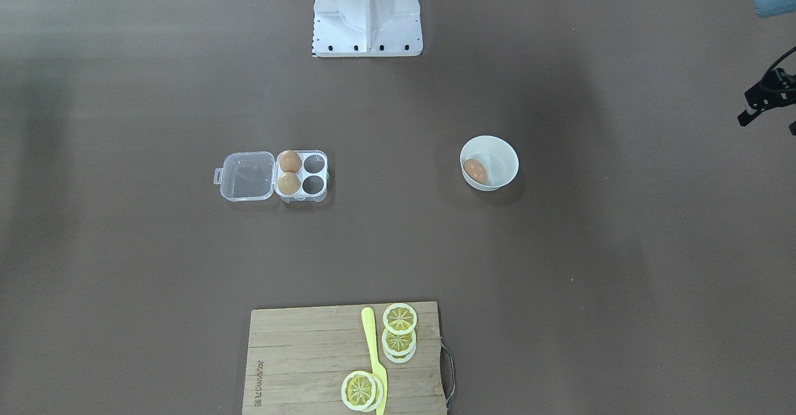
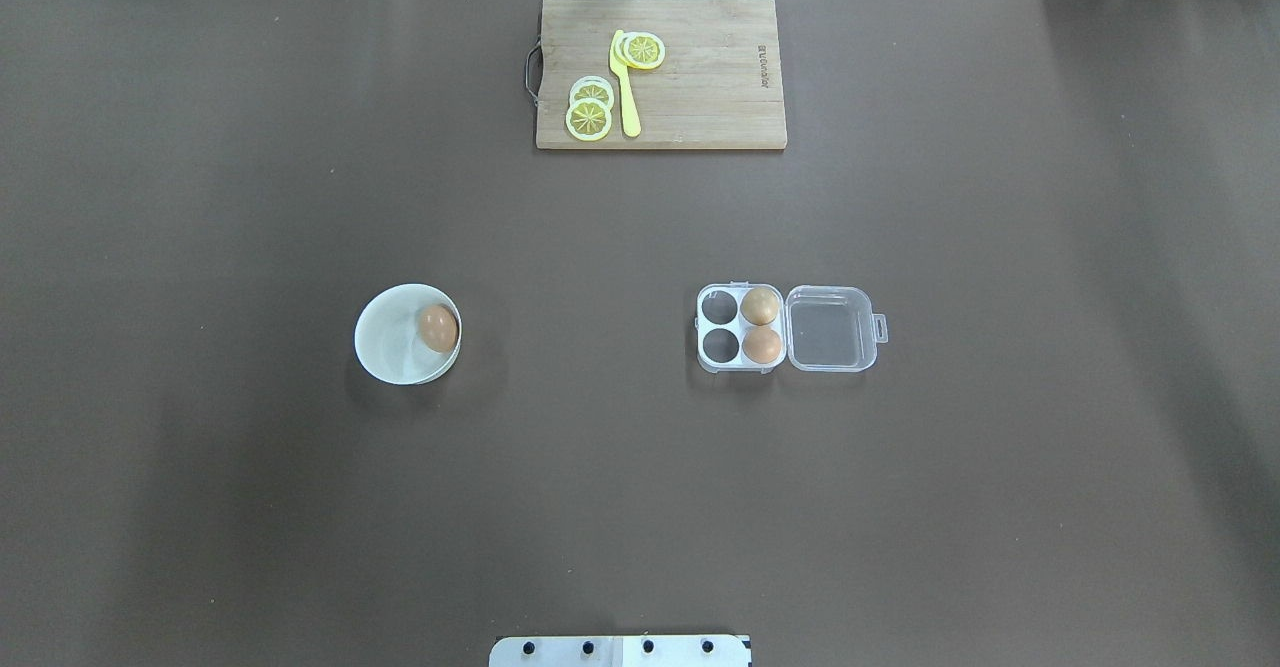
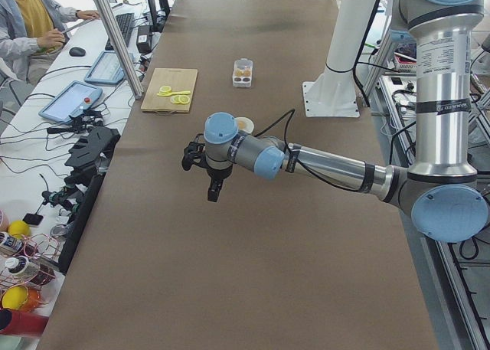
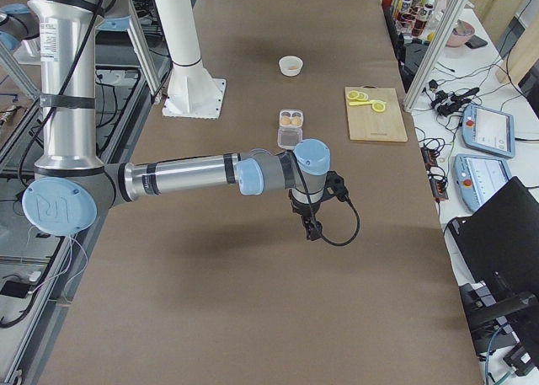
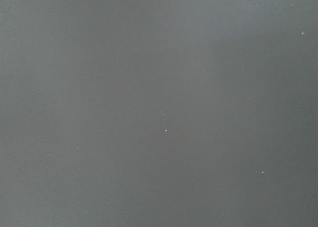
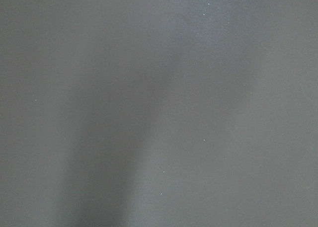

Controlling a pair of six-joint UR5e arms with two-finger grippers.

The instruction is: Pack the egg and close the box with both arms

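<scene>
Brown matte table (image 1: 124, 278) fills the front-facing view. At its middle left sits the box (image 1: 301, 175), a clear four-cell case lying open. Its long axis runs side to side, and its lid (image 1: 249, 177) is folded flat with the latch tab pointing away from the white bowl (image 1: 505, 153). The two cells beside the hinge hold a brown egg (image 1: 290, 160) and a paler tan egg (image 1: 288, 183); the other two are empty. The egg (image 1: 475, 170) lies in the bowl, well apart from the box, leaning on the wall nearest it with its long axis tilted diagonally. A black fragment of the left arm (image 1: 771, 88) pokes in at the right edge.

From overhead, the egg's long axis runs roughly near to far. A wooden cutting board (image 2: 700, 77) at the far edge carries lemon slices (image 2: 590, 119) and a yellow knife (image 2: 628, 97).

Seen from the table's left end, the left gripper (image 3: 215, 191) hangs pointing down over bare table, holding nothing; I cannot tell how wide its jaws stand.

From the right end, the right gripper (image 4: 311, 227) likewise points down, empty, with its jaw gap unclear.

Both wrist cameras show only plain brown surface.
</scene>
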